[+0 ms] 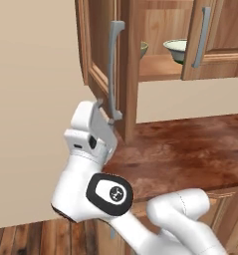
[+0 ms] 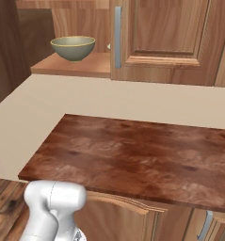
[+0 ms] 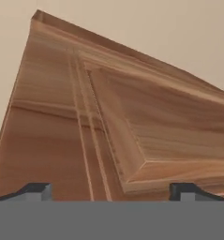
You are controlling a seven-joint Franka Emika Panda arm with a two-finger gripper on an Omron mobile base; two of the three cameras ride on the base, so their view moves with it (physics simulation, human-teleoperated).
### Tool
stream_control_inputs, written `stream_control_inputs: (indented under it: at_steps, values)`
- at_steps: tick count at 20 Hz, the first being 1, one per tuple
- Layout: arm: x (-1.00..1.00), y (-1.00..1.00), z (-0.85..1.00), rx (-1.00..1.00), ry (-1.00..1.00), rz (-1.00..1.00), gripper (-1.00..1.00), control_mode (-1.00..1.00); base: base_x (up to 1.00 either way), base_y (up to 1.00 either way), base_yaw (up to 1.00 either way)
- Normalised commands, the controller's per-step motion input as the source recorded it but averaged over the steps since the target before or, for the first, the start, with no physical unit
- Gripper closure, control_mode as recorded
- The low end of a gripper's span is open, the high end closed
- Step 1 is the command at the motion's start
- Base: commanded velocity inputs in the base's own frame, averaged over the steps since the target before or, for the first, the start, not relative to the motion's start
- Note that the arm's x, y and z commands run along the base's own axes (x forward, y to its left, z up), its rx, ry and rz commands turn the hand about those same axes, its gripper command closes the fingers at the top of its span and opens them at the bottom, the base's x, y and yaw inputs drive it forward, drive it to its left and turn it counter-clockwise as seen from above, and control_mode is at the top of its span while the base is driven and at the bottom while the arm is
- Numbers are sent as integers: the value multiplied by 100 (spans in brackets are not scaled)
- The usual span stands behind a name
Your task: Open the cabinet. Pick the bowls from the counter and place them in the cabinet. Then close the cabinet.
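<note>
Tool (image 1: 101, 110) fingers are seen in the left base view spread wide and holding nothing, just beside the lower end of the open left door's grey handle (image 1: 112, 69); both bowls sit on the cabinet shelf (image 1: 158, 67), the pale bowl (image 1: 176, 48) in plain sight. Closing remains, so the door should be pushed squarely on its panel.

From the right base view, the olive bowl (image 2: 73, 47) is shown whole, with the table (image 2: 132, 155) below it.

Through the hand view, the door's raised panel (image 3: 132, 136) is faced closely; contact probably has not been made.
</note>
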Motion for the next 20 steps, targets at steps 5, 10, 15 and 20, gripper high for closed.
stream_control_inputs:
  at_steps: [5, 10, 15, 20]
  values:
    - [2, -44, 2, -5, 21, 0, -100, -100, 0, 0, 0]
    - [19, -56, 4, -4, 28, 0, -100, -100, 0, 0, 0]
    - [62, -57, 4, -4, 34, 0, -100, -100, 0, 0, 0]
    - [94, -54, 14, -3, 31, 1, -100, -100, 0, 0, 0]
